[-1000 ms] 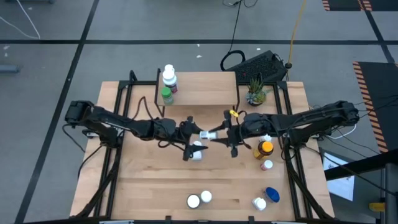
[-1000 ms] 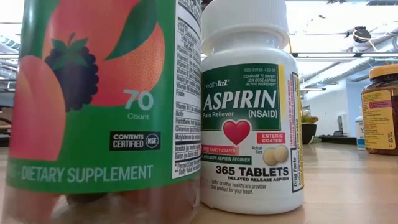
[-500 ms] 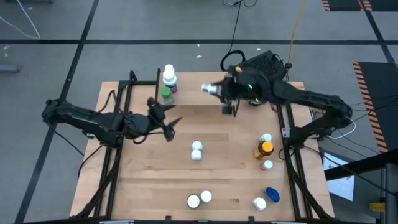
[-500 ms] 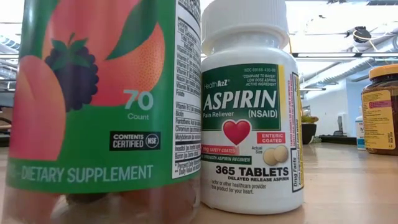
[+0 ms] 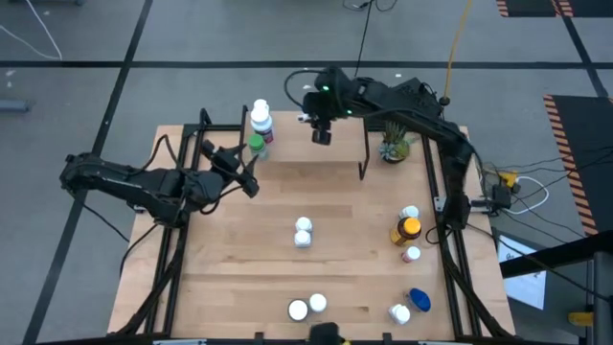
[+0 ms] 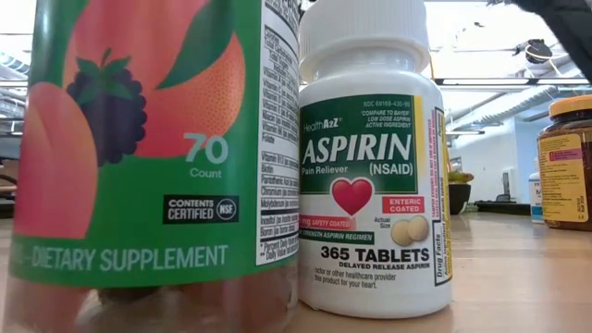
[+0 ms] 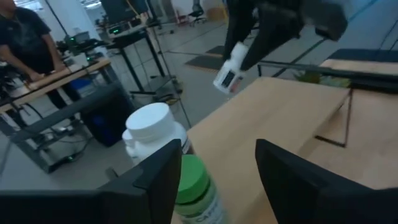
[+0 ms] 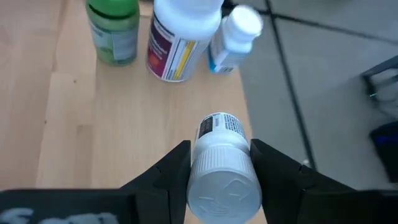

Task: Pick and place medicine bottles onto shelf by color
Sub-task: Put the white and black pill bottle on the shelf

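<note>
R gripper [image 5: 319, 123] is over the far edge of the shelf [image 5: 306, 144], clamped on a small white bottle [image 8: 219, 158] w/ white cap; bottle is held off the board, tilted in the fingers [image 8: 166, 173], cap end up. On the shelf's far-left corner: a green-capped bottle [image 8: 114, 28], a big white bottle w/ purple-yellow label [image 8: 180, 34] just beside it, and a smaller white bottle w/ blue label [image 8: 231, 37] at the very edge.

L gripper [image 5: 237, 165] hangs at the shelf's left end, near the green-capped bottle, fingers [image 7: 152, 186] spread wide, nothing between them.

Rest on the bench [image 5: 230, 278]: a white bottle [image 5: 303, 231] mid-bench; two white caps [image 5: 306, 307] at near edge; amber bottle [image 5: 406, 230] w/ white ones beside it at right; blue bottle [image 5: 418, 300] near-right. Potted plant [image 5: 393, 144] by the shelf's right end.

Low view: green supplement bottle [image 6: 148, 157] touching or just beside an aspirin bottle [image 6: 370, 166].

A person [image 7: 25, 43] stands at a far table in left wrist view.
</note>
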Action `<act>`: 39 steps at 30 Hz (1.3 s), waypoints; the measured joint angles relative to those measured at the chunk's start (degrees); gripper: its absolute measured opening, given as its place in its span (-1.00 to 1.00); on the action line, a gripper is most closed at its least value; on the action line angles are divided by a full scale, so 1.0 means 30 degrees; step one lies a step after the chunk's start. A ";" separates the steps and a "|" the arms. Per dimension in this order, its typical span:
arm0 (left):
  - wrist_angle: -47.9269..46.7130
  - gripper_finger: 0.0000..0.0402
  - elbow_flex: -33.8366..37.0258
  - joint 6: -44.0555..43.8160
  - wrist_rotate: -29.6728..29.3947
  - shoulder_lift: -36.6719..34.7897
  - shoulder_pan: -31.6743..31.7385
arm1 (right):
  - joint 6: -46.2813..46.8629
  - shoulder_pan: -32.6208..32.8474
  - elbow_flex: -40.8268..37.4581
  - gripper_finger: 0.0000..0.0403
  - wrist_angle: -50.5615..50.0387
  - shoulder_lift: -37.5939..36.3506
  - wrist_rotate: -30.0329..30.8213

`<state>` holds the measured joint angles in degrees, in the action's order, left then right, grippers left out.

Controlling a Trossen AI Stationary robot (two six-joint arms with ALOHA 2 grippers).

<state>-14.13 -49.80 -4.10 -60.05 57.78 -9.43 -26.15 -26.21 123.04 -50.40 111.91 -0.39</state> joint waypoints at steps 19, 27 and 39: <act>-0.0327 -0.03 0.0000 0.0285 0.0189 0.0007 0.1777 | 0.0501 -0.0365 0.0715 -0.30 0.0474 0.3278 -0.0924; 0.0112 -0.01 0.0000 0.2703 0.5299 0.1118 0.2314 | 0.3076 -0.0076 0.0715 -0.30 -0.0793 0.1869 -0.4906; 0.6390 0.46 0.0007 0.7426 0.6092 0.5608 0.2426 | 0.5762 0.1600 0.0715 -0.30 -0.2559 0.0997 -0.8414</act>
<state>5.04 -49.78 18.18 -41.78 74.60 -2.15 -8.86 -21.41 125.19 -58.08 114.90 -25.63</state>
